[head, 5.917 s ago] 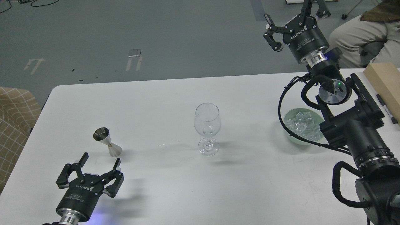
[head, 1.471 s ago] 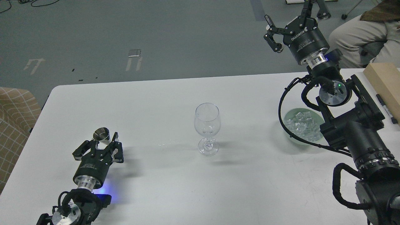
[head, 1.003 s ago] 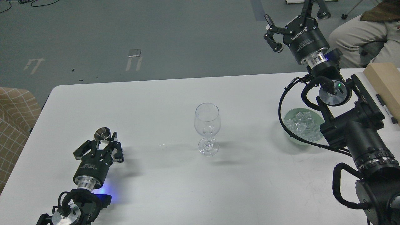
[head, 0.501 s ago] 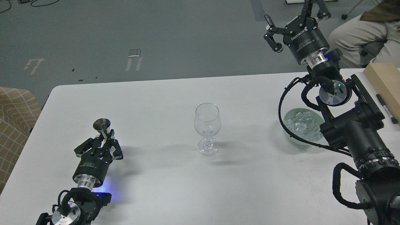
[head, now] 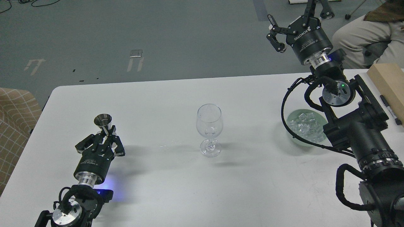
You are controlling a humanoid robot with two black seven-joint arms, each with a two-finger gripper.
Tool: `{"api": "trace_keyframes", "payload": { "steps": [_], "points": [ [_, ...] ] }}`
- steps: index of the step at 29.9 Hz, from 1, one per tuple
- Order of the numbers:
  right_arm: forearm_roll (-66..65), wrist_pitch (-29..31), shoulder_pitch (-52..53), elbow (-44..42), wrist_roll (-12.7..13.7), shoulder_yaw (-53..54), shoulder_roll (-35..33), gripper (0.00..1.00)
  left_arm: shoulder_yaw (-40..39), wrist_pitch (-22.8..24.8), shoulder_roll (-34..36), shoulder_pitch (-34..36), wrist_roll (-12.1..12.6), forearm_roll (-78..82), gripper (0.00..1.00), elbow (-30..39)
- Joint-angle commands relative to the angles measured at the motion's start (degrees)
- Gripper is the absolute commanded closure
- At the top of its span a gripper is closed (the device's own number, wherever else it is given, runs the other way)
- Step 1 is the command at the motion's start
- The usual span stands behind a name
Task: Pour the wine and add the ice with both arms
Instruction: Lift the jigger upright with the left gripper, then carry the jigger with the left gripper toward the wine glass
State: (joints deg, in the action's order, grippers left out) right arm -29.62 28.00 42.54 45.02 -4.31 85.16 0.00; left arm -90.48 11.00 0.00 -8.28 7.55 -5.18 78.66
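My left gripper [head: 106, 134] is shut on a small steel jigger [head: 103, 121] and holds it upright, lifted off the white table [head: 170, 186] at the left. No wine can be made out in it. A clear wine glass [head: 209, 130] stands upright mid-table, well to the right of the jigger. The ice [head: 303, 126] is a heap of clear cubes in a pale green bowl [head: 293, 137] at the right, partly hidden by my right arm. My right gripper [head: 292, 19] is open and empty, raised high beyond the table's far edge.
A few small clear drops [head: 166, 145] lie on the table left of the glass foot. A wooden block [head: 388, 82] and a black marker [head: 390, 109] lie at the right edge. A seated person [head: 366, 30] is at the far right.
My left gripper moved up to the jigger, closed on its waist and lifted it off the table. The right arm, the glass and the bowl have not moved.
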Motion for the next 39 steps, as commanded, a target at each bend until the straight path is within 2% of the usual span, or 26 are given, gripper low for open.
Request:
{"api": "trace_keyframes", "payload": {
  "steps": [1, 20, 39],
  "points": [
    [0.00, 0.00, 0.00, 0.07, 0.00, 0.00, 0.00, 0.00, 0.05, 0.07, 0.00, 0.28, 0.18, 0.08, 0.89, 0.27],
    [0.00, 0.00, -0.35, 0.07, 0.00, -0.09, 0.00, 0.00, 0.57, -0.01, 0.00, 0.54, 1.06, 0.09, 0.89, 3.96],
    [0.00, 0.00, -0.79, 0.07, 0.00, -0.09, 0.00, 0.00, 4.62, -0.45, 5.10, 2.74, 1.15, 0.17, 0.89, 6.07]
  ]
}}
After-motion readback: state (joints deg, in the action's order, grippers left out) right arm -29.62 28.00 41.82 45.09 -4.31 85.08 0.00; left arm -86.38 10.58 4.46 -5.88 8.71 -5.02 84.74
